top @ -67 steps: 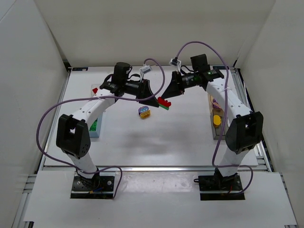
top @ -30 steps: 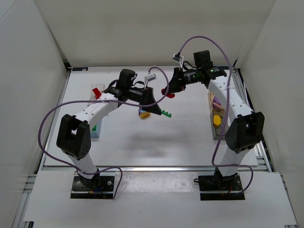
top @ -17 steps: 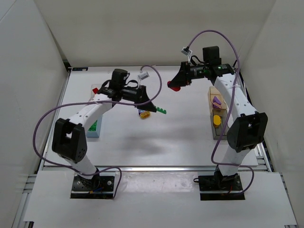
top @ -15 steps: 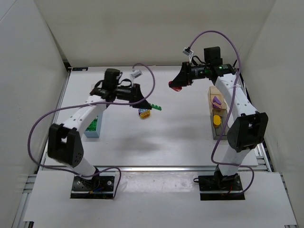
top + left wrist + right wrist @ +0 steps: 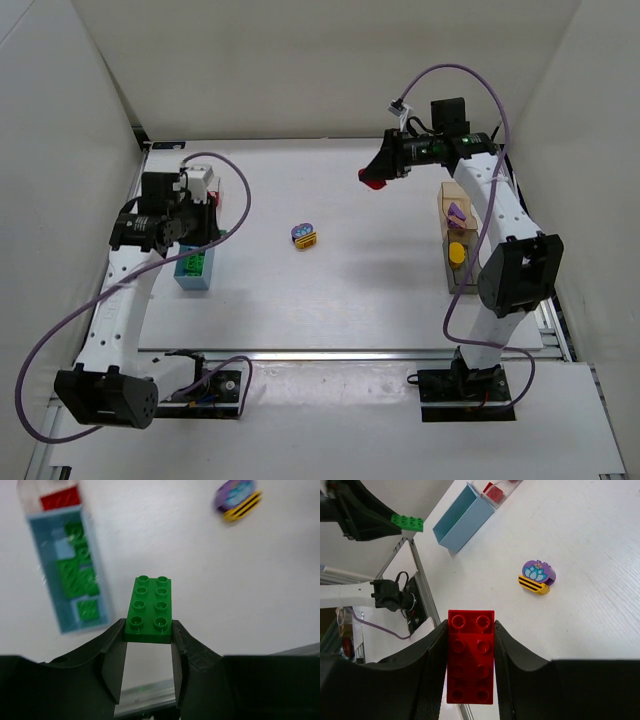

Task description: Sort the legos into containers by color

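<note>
Grips green lego (image 5: 150, 607) in nearly closed left hand (image 5: 148, 630), over counter (image 5: 350, 290) beside light blue container (image 5: 97, 587); clamps red lego (image 5: 470, 662) in right hand (image 5: 470, 630). Clear container (image 5: 22, 497) cut off at the edge.

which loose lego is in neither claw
The purple-and-yellow piece on the table; left claw holds the green brick, right claw the red brick.

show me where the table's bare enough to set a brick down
Bare: the wide stretch from the purple-and-yellow piece to the near table edge, and between that piece and the tan container. Crowded: the left edge, by the light blue container and left end effector.
</note>
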